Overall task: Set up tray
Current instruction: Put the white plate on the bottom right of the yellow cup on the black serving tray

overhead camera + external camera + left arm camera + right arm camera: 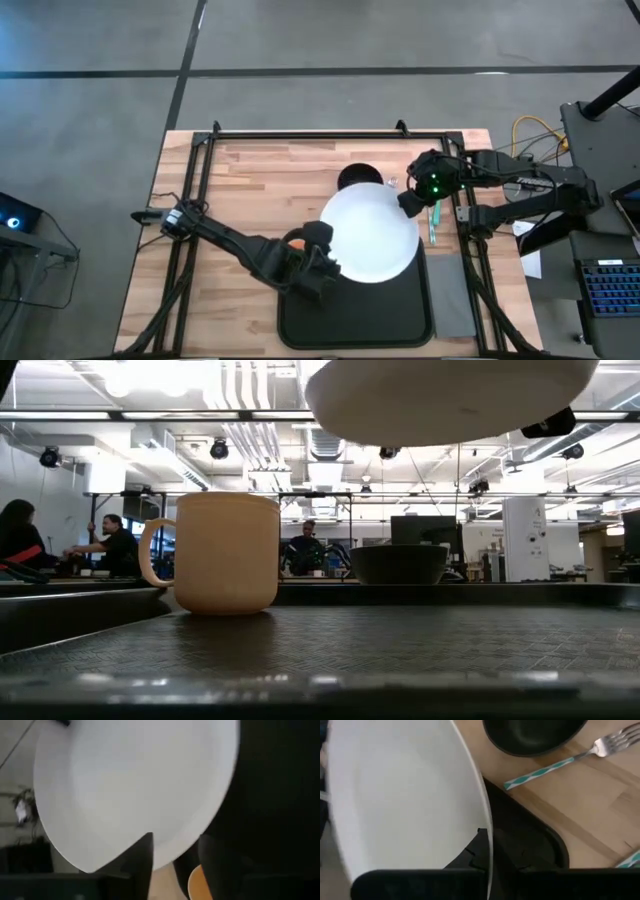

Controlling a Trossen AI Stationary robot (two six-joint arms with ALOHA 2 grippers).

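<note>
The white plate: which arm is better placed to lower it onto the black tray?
Probably right. The left gripper is letting go of the white plate at its rim, already above the tray. The right gripper holds the opposite rim, beyond the tray's edge.

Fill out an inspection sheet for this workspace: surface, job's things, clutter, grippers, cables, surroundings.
Surface: wooden table, partly bare.
Job's things: black tray at the near edge; white plate held raised above it, as the low view shows; tan mug standing on the tray.
Clutter: black bowl, fork with striped handle, grey napkin beside the tray.
Grippers: left gripper and right gripper at opposite plate edges, only the right shut on the rim.
Cables: yellow cable off the table's right side.
Surroundings: people seated in the room behind.
</note>
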